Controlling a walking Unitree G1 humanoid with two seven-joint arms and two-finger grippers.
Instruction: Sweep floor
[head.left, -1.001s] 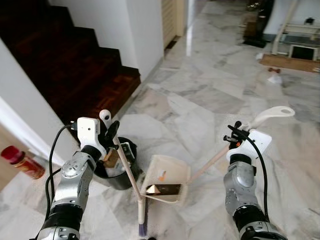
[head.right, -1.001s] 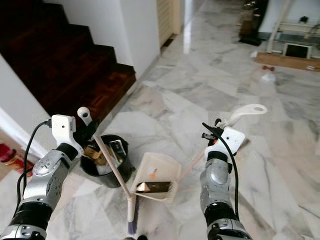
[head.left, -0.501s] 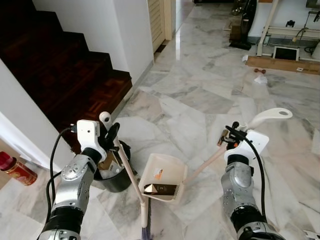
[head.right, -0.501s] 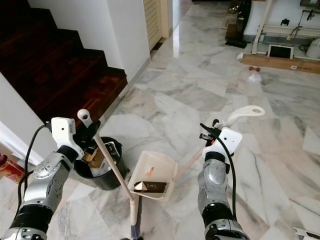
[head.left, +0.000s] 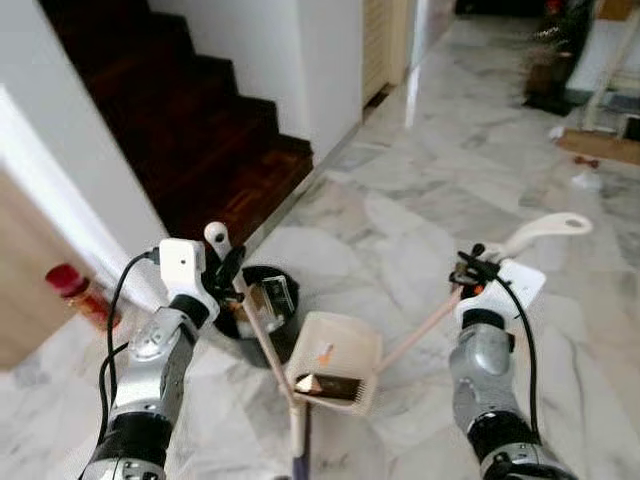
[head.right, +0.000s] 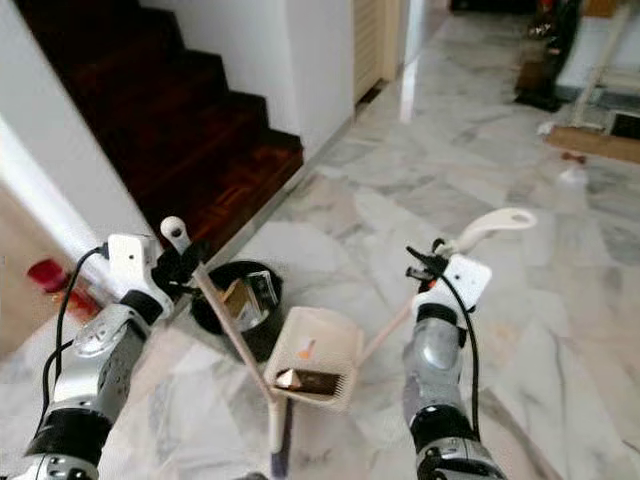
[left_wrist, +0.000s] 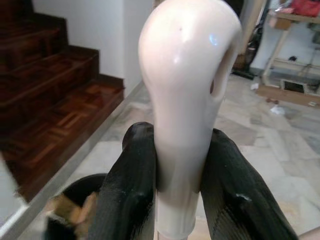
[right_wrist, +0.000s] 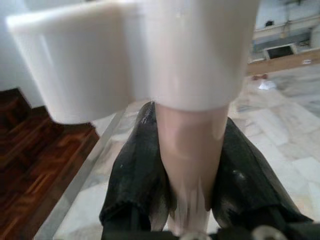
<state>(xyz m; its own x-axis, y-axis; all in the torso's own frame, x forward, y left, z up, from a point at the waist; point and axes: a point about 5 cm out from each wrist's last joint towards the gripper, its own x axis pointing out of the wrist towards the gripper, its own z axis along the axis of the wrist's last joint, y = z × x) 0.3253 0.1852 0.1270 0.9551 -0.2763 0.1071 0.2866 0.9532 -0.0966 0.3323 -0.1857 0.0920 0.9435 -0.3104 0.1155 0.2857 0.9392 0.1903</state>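
Closer to the black bin (head.left: 262, 318) now, my dustpan (head.left: 335, 360) carries debris.
Left gripper (left_wrist: 175, 165) clamps the broom handle (left_wrist: 182, 100); right gripper (right_wrist: 190, 165) clamps the dustpan handle (right_wrist: 192, 150).

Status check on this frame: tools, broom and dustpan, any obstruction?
Left tool shut on broom handle. Right tool shut on dustpan handle. Dustpan holds debris beside black bin. Nothing blocking.

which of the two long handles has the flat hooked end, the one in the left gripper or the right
The dustpan handle held by the right gripper: its top flattens into a curved hook. The broom handle in the left gripper ends in a rounded knob.
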